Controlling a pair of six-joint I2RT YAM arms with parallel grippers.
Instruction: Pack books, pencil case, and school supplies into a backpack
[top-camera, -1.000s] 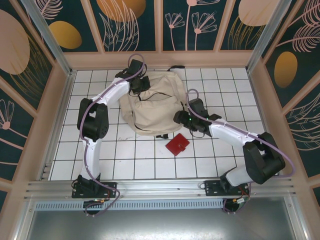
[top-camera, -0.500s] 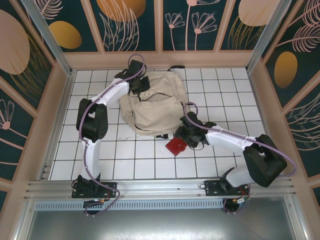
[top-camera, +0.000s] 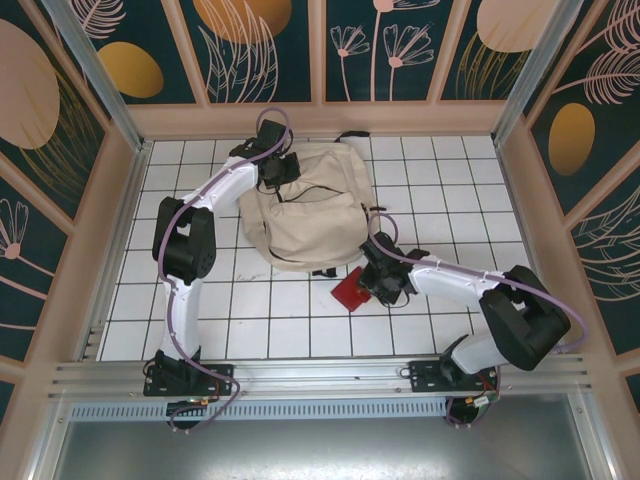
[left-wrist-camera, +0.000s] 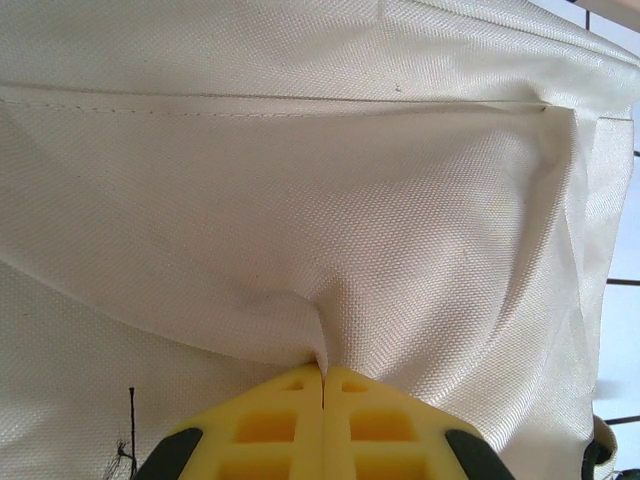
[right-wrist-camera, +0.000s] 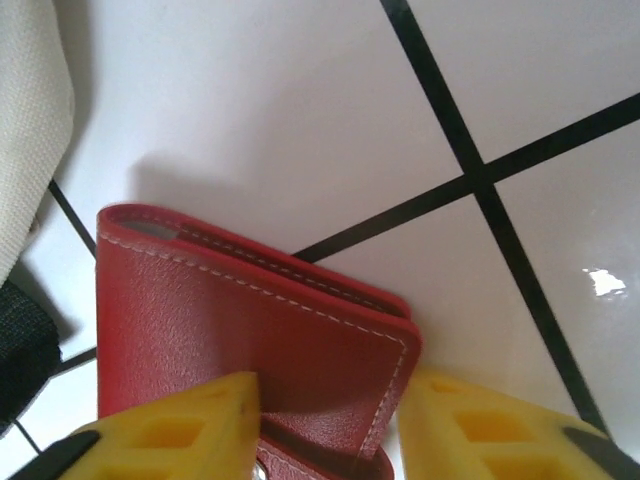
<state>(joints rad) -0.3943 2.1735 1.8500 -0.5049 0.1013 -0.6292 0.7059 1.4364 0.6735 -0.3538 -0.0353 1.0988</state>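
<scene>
The cream-beige backpack (top-camera: 300, 215) lies on the tiled table, at the back and left of centre. My left gripper (top-camera: 283, 170) is at its upper left, shut on a pinched fold of the backpack fabric (left-wrist-camera: 300, 200), as the left wrist view's fingertips (left-wrist-camera: 322, 372) show. The school supplies, a small red case (top-camera: 350, 292), lie just below the bag's lower right corner. My right gripper (top-camera: 375, 283) is down over the case's right corner (right-wrist-camera: 250, 320). Its jaws (right-wrist-camera: 330, 410) straddle that corner, one pad on the leather and the other a sliver off the edge. The books and pencil case are out of view.
A black strap (top-camera: 320, 272) sticks out under the backpack's lower edge, close to the red case; the strap (right-wrist-camera: 20, 340) and the bag's cloth (right-wrist-camera: 30, 120) sit at the left of the right wrist view. Wooden walls ring the white tiled floor (top-camera: 270, 320).
My right gripper came down and toward the table's front from beside the backpack onto the red case, and its jaws narrowed around the case's corner. The left arm and the backpack stayed still.
</scene>
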